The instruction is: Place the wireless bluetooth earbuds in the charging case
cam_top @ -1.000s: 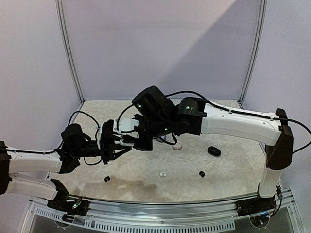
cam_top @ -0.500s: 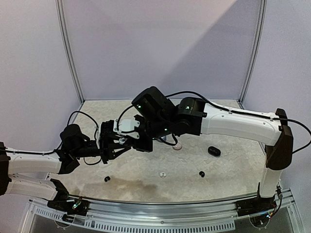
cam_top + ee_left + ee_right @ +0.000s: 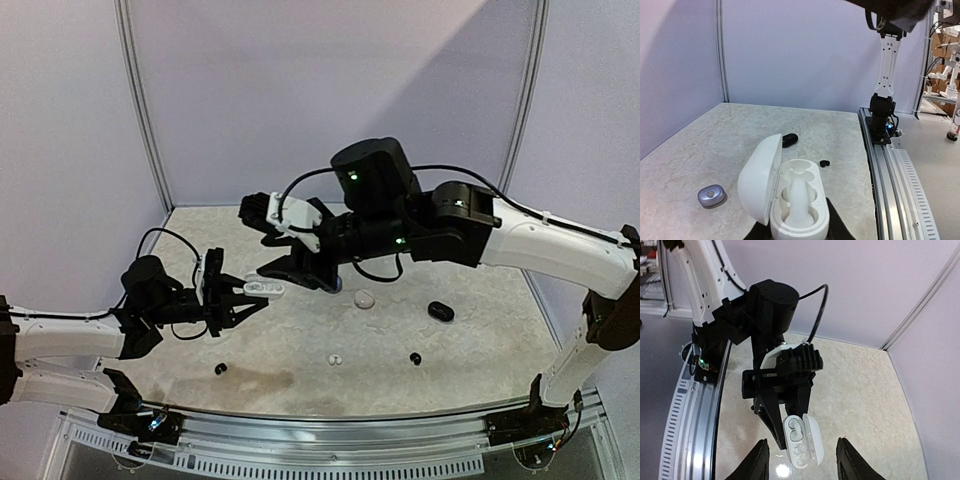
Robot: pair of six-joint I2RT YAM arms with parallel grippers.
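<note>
Smooth white plastic charging case (image 3: 799,227), matt marbled tabletop (image 3: 690,145), ribbed metal rail (image 3: 886,167), glossy black case (image 3: 789,140)

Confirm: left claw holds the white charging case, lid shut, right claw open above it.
Wrong on the lid: it is open, as the left wrist view shows. The left claw holds the white charging case, and the right claw is open above it.

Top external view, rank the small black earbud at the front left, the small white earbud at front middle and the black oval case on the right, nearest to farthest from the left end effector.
1. Small black earbud, front left, just nearside of the left end effector.
2. Small white earbud, front middle.
3. Black oval case, far right.
</note>
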